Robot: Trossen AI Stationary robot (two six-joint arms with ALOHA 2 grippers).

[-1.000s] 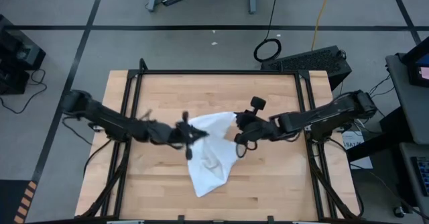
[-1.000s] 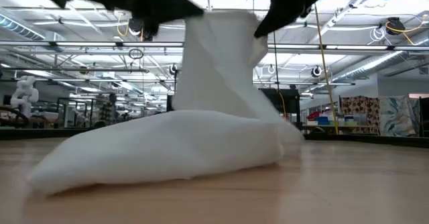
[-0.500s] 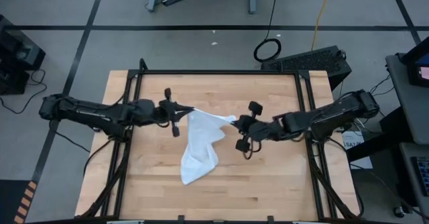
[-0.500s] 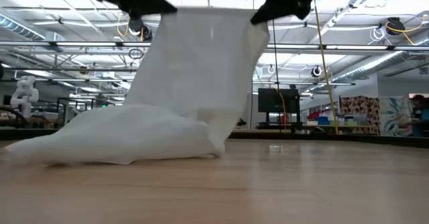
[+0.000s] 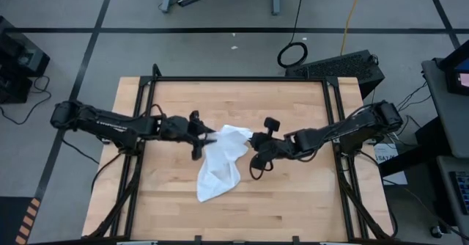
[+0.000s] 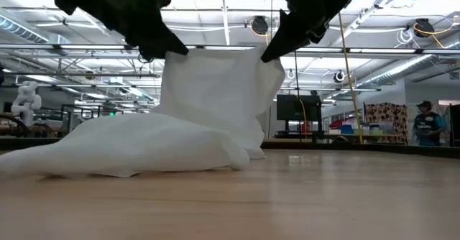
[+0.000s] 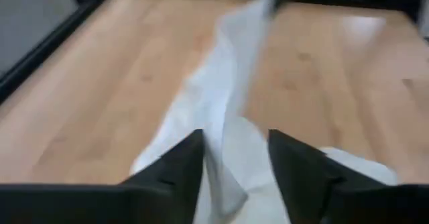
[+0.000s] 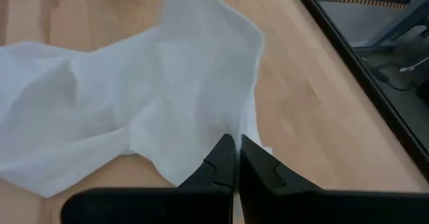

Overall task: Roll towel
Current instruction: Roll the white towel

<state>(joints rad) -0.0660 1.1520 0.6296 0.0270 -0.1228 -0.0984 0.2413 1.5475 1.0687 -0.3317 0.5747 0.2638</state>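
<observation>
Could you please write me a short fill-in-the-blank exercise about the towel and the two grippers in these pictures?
1. The plain white soft cloth towel lies crumpled on the light ____ tabletop.
2. The right gripper is ____ on one upper corner of the towel.
3. The left gripper has its fingers ____, with cloth between them.
4. In the low view, the towel's upper edge is ____ off the tabletop.

Missing words: wooden; shut; apart; lifted

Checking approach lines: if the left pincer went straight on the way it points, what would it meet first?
Probably the towel itself: the left pincer stands open around its raised fold. Depth is unclear.
</observation>
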